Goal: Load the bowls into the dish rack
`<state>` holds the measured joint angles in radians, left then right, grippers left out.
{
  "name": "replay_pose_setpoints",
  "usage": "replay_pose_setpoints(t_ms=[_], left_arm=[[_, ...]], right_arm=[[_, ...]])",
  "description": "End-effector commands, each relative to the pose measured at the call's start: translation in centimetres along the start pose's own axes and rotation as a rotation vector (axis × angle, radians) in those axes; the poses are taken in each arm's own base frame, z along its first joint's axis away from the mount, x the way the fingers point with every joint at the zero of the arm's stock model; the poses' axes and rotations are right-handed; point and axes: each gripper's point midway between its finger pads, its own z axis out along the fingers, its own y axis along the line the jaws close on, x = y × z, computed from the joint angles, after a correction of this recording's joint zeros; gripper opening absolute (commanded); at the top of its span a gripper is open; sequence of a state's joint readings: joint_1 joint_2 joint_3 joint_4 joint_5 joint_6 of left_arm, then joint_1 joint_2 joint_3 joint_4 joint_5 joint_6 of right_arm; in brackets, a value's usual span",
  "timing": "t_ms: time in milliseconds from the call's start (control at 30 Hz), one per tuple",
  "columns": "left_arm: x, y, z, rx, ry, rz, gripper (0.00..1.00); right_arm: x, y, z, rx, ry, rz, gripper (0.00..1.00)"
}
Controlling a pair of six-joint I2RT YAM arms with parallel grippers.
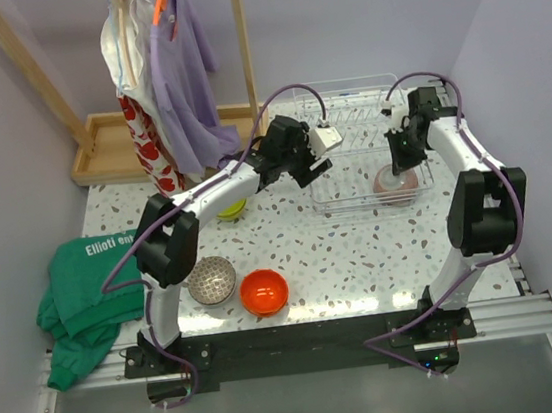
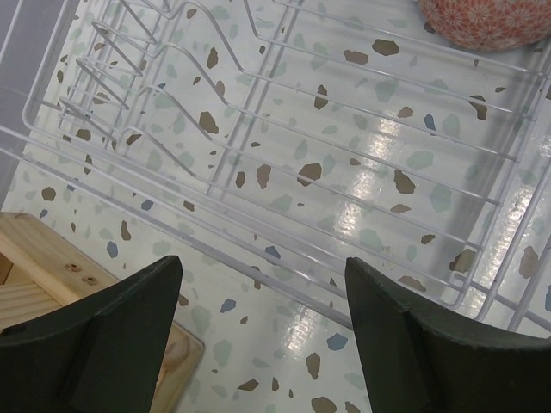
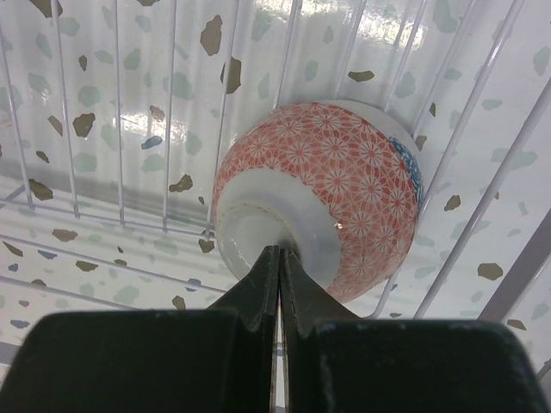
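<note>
The white wire dish rack (image 1: pixel 347 196) stands at the back right. The bowl with the pinkish patterned underside (image 1: pixel 394 185) lies bottom-up and tilted in its right part; it also shows in the right wrist view (image 3: pixel 344 181) and the left wrist view (image 2: pixel 486 21). My right gripper (image 1: pixel 400 159) is shut, its tips (image 3: pixel 280 251) at the bowl's white foot ring. My left gripper (image 1: pixel 314 168) is open and empty (image 2: pixel 263 267) above the rack's left rim (image 2: pixel 258 129). The lime green bowl (image 1: pixel 233 210), grey speckled bowl (image 1: pixel 212 280) and orange-red bowl (image 1: pixel 264 291) sit on the table.
A wooden tray base (image 1: pixel 108 147) with posts stands at the back left, its corner in the left wrist view (image 2: pixel 43 267). Clothes (image 1: pixel 163 69) hang above it. A green cloth (image 1: pixel 85 290) lies at the table's left edge.
</note>
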<state>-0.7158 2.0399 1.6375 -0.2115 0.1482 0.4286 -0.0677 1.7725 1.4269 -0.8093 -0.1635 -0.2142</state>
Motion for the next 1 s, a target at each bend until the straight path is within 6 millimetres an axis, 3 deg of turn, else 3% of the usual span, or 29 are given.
replay_pose_setpoints(t_ms=[0,467,967], left_arm=[[0.3,1.1,-1.6,-0.042,0.029,0.009,0.82],[0.0,1.3,-2.4,-0.057,0.024,0.02,0.82],[-0.6,1.5,-3.2,-0.066,0.008,0.019,0.82]], right_arm=[[0.4,-2.4,-1.1,0.112,0.024,-0.028,0.0],[0.6,-5.9,-2.9,0.212,0.025,-0.016,0.0],[1.3,-4.3,-3.5,0.156,0.006,0.001,0.0]])
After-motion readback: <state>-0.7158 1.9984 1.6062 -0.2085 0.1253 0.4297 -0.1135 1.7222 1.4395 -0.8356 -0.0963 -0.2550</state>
